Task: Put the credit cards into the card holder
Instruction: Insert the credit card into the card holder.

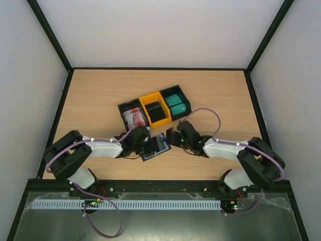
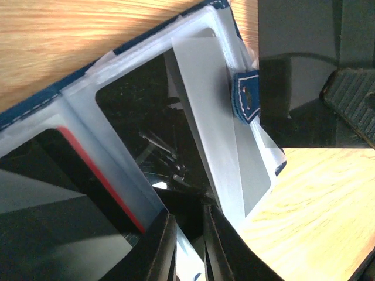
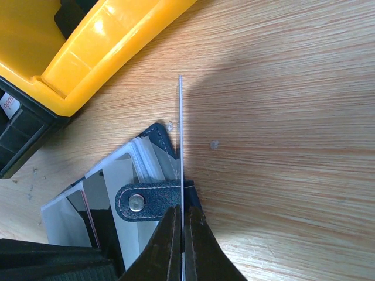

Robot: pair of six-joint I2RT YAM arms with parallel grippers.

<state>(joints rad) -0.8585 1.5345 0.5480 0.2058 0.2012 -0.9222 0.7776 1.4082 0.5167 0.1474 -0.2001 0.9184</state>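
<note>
The card holder (image 1: 156, 146) lies open on the table in front of the bins, its clear slotted pockets up. In the left wrist view its pockets (image 2: 146, 134) hold dark cards, one with a red edge, and its navy snap tab (image 2: 246, 99) folds over the far edge. My left gripper (image 2: 190, 246) is closing on the holder's near edge. My right gripper (image 3: 183, 234) is shut on a thin credit card (image 3: 180, 134), seen edge-on and upright, at the holder's right edge beside the snap tab (image 3: 146, 201). The card is black.
Three open-top bins stand in a row behind the holder: a black one (image 1: 131, 116) with white and red cards, a yellow one (image 1: 154, 110) with black cards, a black one (image 1: 175, 103) with teal cards. The yellow bin's corner (image 3: 88, 52) is close to my right gripper.
</note>
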